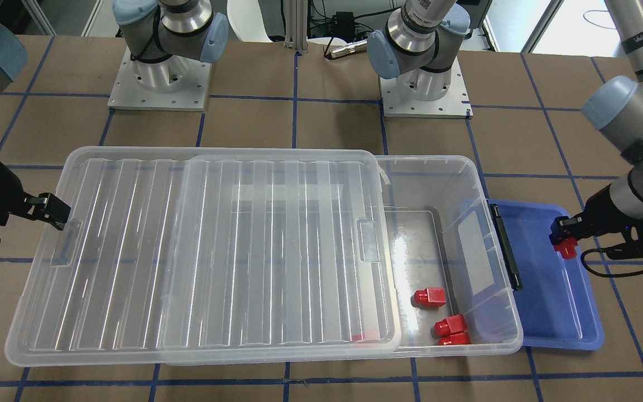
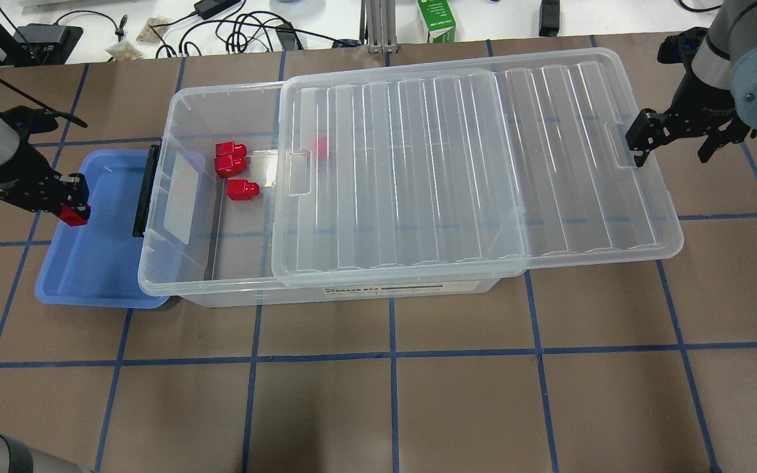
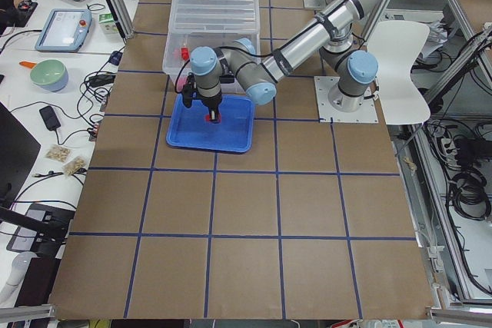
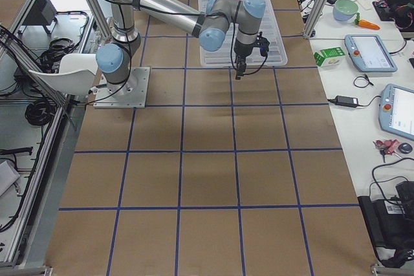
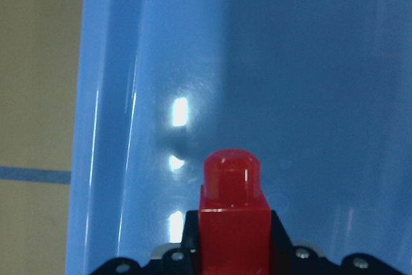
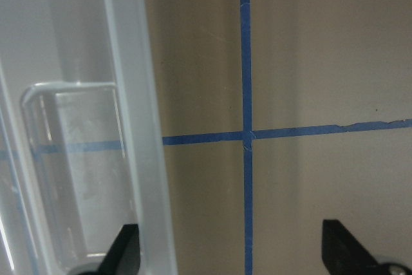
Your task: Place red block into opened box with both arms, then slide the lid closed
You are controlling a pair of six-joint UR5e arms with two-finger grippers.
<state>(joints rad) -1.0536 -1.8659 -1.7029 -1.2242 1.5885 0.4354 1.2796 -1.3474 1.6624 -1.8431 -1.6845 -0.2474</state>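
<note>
One held block: the red block [image 5: 232,214] is clamped between the jaws of the left gripper [image 1: 563,234]. Its round stub is pointed downward, so the long axis is held upright.
Place of the block: it is carried over the outer side of the blue tray [image 2: 92,276]. As far as can be judged, it is clear of the tray floor.
Way to the target: the uncovered strip of the box [image 2: 352,295] is found toward the robot's right of this gripper, just past the tray. The left arm is by far the nearer one.
In the way: the box's short wall, with its black bar [image 2: 144,190], is set between gripper and opening. It is judged that the block must be lifted over this wall.
Drop zone: three loose red blocks [image 2: 229,164] are seen on the uncovered floor, toward the long wall away from the robot. A fourth is glimpsed under the lid's edge.
Lid: the lid [image 2: 451,171] is slid toward the robot's right. Most of the box is covered, and the lid's far end is overhung past the box above the worktop.
Right gripper: the right gripper [image 2: 673,144] is held with jaws apart at the lid's far short edge, beside the tab recess [image 2: 618,150]. Whether the rim is touched cannot be told.
Step judged: the placing is not yet done, and the closing of the lid is left for afterwards.
</note>
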